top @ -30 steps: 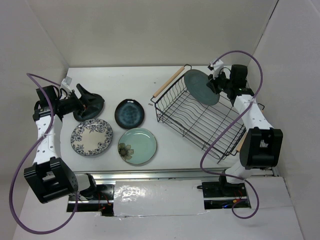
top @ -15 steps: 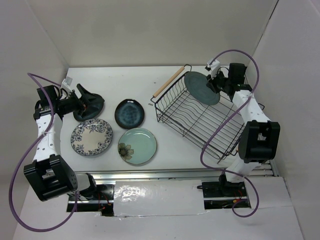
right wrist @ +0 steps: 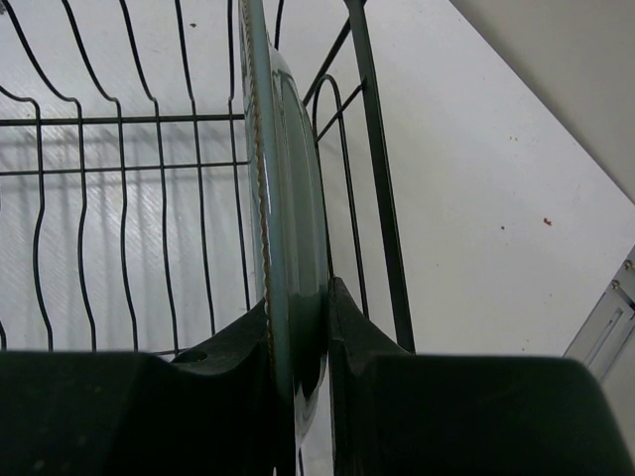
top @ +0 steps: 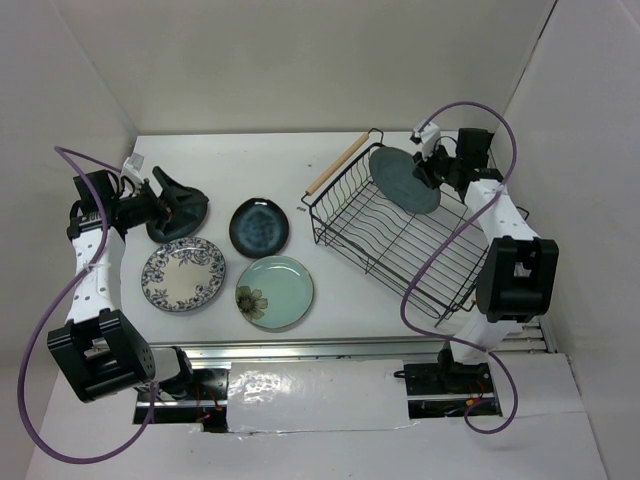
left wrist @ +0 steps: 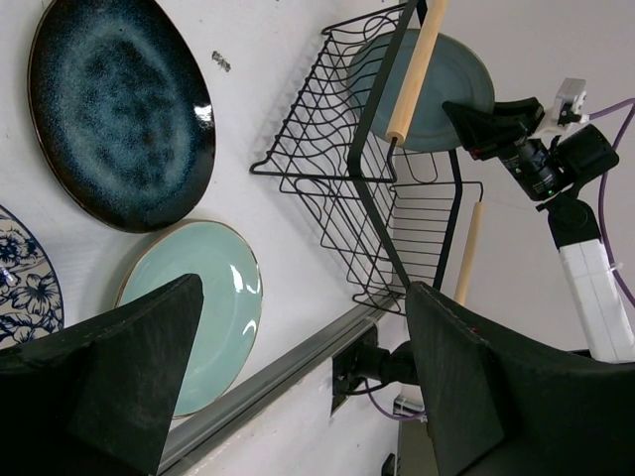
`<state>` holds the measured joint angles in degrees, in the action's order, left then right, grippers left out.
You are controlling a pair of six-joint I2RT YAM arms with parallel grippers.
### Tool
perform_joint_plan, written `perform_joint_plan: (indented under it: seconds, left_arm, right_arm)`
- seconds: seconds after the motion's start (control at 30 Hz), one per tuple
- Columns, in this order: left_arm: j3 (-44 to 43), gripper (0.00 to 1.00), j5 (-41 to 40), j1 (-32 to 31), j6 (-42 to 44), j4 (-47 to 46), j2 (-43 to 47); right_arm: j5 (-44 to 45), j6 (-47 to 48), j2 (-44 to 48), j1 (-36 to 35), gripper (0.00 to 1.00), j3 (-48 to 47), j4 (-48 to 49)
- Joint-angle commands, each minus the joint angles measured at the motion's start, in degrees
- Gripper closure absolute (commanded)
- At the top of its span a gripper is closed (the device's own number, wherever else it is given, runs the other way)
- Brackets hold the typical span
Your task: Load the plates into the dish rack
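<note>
My right gripper (top: 428, 170) is shut on the rim of the grey-teal plate (top: 403, 178), which it holds on edge at the far end of the black wire dish rack (top: 352, 250). Up close, the plate (right wrist: 288, 198) stands upright between the rack's wires (right wrist: 379, 198), and both pads (right wrist: 352, 327) pinch it. On the table lie the navy plate (top: 259, 227), the mint flower plate (top: 274, 291) and the blue-floral white plate (top: 183, 274). Above the table's left side my left gripper (top: 185, 208) is open and empty, looking over the navy plate (left wrist: 119, 109) and mint plate (left wrist: 198, 307).
The rack sits skewed at the right, with a wooden rod handle (top: 336, 165) on its left end and another (left wrist: 464, 253) on its right end. White walls close in the table on three sides. A metal rail (top: 330, 348) runs along the near edge.
The right arm has shifted slightly toward the back, keeping the grey-teal plate gripped in the rack. The left arm and the three flat plates have not moved.
</note>
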<state>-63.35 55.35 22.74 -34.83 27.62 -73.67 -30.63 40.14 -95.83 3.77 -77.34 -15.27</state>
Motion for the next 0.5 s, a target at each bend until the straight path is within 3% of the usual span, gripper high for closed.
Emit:
perform_joint_plan:
  seconds: [0.0,0.07,0.17,0.43,0.47]
  left_arm:
    - [-0.5,0.05,1.5,0.2,-0.5,-2.4,0.0]
    - [-0.1,0.07,1.9,0.2,-1.2,-2.9,0.0]
    - [-0.2,0.07,2.6,0.2,-1.5,-3.4,0.1]
    - [-0.3,0.07,2.1,0.3,-1.3,-2.7,0.1]
    - [-0.2,0.07,2.1,0.2,-1.3,-2.7,0.1]
  right_arm:
    - [-1.9,0.0,0.1,-0.1,0.89,-3.0,4.8]
    - [-1.9,0.0,-0.4,-0.3,0.80,-3.9,4.1]
    - [-0.5,-0.3,-0.1,-1.2,0.78,-3.7,4.6]
    - [1.2,-2.5,2.2,-2.5,0.33,-3.3,6.2]
    - [1.2,-2.5,3.0,-2.8,0.21,-3.4,6.3]
